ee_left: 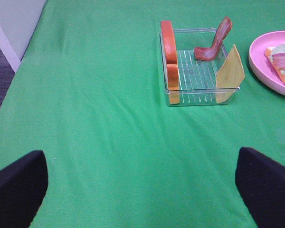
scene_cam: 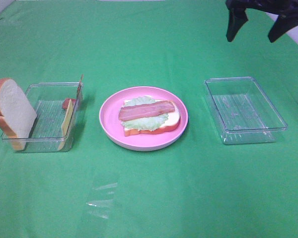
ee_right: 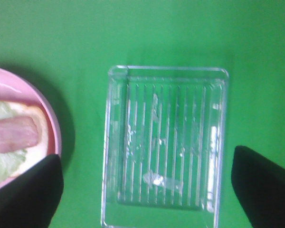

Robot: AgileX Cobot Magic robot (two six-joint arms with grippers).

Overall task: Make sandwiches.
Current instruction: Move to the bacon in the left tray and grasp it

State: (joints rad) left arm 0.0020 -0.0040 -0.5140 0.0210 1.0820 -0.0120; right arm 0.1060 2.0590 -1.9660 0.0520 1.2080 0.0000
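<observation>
Right gripper [scene_cam: 264, 25] hangs wide and empty near a clear tray [scene_cam: 246, 110]; left gripper [ee_left: 142, 190] gapes too. Half-built sandwich [scene_cam: 150, 119] awaits cheese [ee_left: 230, 67] and bread [scene_cam: 14, 111], likely the next pick.

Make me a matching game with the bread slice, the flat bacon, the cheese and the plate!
Things:
1. bread slice
2. flat bacon strip
3. cheese square
4. plate

Places or colours:
A. pink
B. lying on the lettuce
C. leaning on the left tray wall nearest the plate
D. standing at that tray's outer left end

Pairs: 1-D, 2-B, 3-C, 4-A.
</observation>
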